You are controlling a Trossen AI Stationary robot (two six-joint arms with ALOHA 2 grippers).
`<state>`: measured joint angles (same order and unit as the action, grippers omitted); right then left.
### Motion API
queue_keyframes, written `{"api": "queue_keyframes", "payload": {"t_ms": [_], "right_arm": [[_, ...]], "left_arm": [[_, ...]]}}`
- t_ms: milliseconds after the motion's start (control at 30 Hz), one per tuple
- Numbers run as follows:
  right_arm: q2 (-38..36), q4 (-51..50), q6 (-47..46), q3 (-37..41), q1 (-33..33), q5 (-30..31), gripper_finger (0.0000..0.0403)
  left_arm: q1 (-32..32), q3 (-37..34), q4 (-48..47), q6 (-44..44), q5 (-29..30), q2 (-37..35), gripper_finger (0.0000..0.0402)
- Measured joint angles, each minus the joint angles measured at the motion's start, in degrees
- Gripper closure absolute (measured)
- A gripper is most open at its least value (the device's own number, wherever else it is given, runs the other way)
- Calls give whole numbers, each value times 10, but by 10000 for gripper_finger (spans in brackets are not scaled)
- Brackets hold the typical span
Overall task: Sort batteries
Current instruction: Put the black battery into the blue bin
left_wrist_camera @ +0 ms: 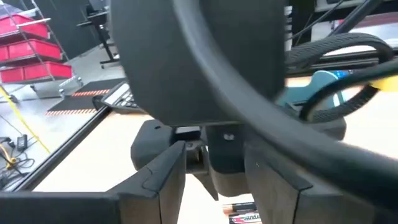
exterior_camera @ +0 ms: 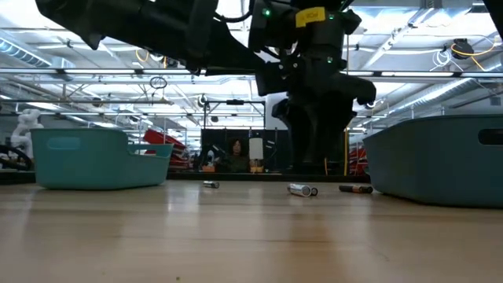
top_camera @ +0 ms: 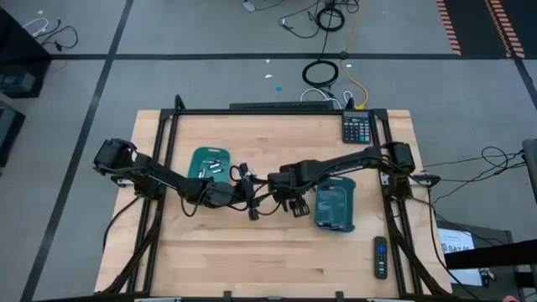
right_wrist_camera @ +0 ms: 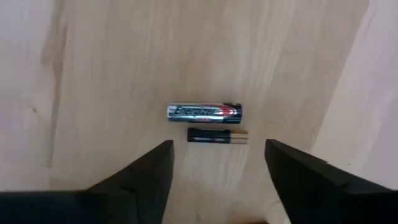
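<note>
My right gripper hangs over the bare wood in the middle of the table, with its two fingers spread wide and nothing between them. Right under it, through the right wrist camera, I see two batteries lying side by side, almost touching. One is a thick silver battery. The other is a thin dark battery, closer to my fingers.

I think I am at the picking step: lined up over the pair, but not yet down on either one. Next I would need to drop lower and close on just one battery. That looks tricky, because they lie so close that my fingers could catch both or push one away. The thin one would need the fingers nearly closed before they hold it.

My left gripper sits just beside the right one, also over the middle of the table. Its fingers are partly open.

Counting outward: there are two teal trays. The left tray has a few silvery batteries in it, too small for me to count. The right tray sits just beside my right arm, and I cannot make out what is inside. From the low camera I see four batteries out on the wood. There is one calculator at the far right corner and one black remote near the front right.
</note>
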<state>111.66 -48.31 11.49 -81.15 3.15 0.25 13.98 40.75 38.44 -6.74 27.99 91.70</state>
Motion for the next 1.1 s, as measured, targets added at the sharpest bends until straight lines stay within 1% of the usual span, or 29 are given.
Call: {"api": "queue_keyframes", "payload": {"t_ms": [100, 200, 333, 500, 633, 867, 1100], "right_arm": [[10, 8, -1, 0, 0, 0, 128], [26, 11, 1, 0, 0, 0, 116], [39, 17, 3, 0, 0, 14, 118], [41, 16, 10, 0, -6, 6, 121], [42, 16, 13, 0, -14, -18, 121], [62, 20, 16, -1, -16, -19, 122], [65, 18, 16, 2, -16, -18, 125]], "left_arm": [[-1, 0, 0, 3, -2, 0, 233], [-1, 0, -3, 3, -8, 1, 233], [-1, -1, -9, 4, -8, 1, 233], [-2, -2, -11, 4, -7, 2, 233], [-2, -2, -11, 4, -4, 2, 233], [-2, -2, -28, 4, 0, 2, 233], [-2, -2, -37, 4, -2, 2, 233]]}}
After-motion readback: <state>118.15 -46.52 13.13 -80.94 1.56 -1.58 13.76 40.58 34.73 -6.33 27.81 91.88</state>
